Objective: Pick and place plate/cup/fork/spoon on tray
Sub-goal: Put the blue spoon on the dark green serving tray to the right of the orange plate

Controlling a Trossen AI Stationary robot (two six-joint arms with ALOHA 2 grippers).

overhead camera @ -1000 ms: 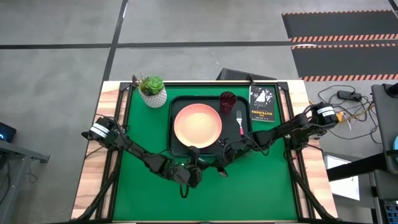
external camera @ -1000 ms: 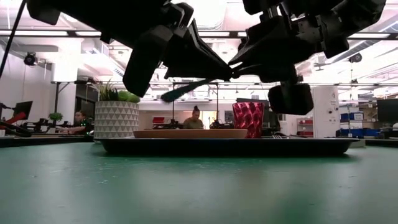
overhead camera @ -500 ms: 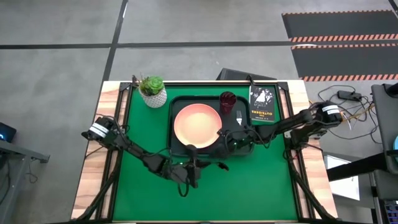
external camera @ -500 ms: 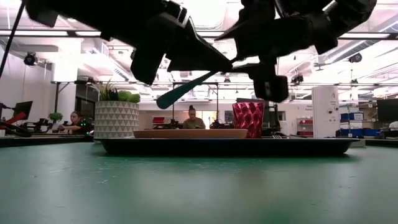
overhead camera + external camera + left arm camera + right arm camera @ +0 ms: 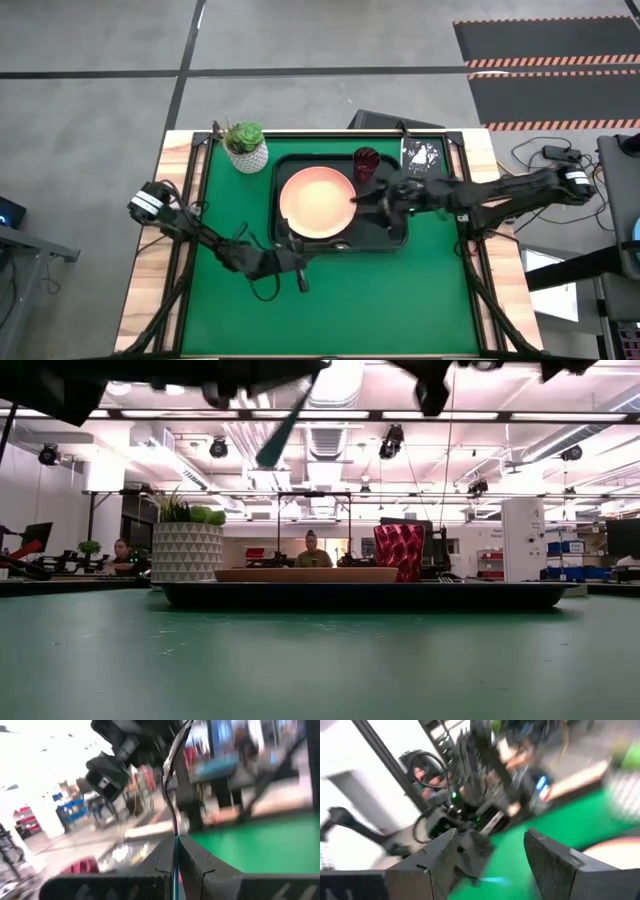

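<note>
My left gripper (image 5: pixel 298 266) hangs above the green mat just off the tray's near left corner, shut on the blue-handled spoon (image 5: pixel 283 432). The spoon slants steeply, its handle's free end lowest. My right gripper (image 5: pixel 369 197) is open and holds nothing; it hangs over the dark tray (image 5: pixel 392 236) beside the salmon-pink plate (image 5: pixel 318 200). The plate and the maroon cup (image 5: pixel 366 163) rest on the tray's floor. My right arm hides the fork. My left gripper pinches the spoon between its two shut fingers; a thin blue strip (image 5: pixel 175 872) shows edge-on in the slit between them. Where along the spoon the fingers sit is hidden by the gripper itself. The spoon is lifted clear of the table and tilted.
A white pot with a green plant (image 5: pixel 246 147) stands at the tray's far left corner. A black booklet (image 5: pixel 424 158) lies at the far right, partly under my right arm. People (image 5: pixel 312 550) sit in the room beyond the table.
My right gripper has come away from the spoon, risen, and gone toward the far edge, over the tray. My left gripper has kept the spoon, risen with it and shifted toward the table's left; the spoon has tipped steeper, handle end down.
</note>
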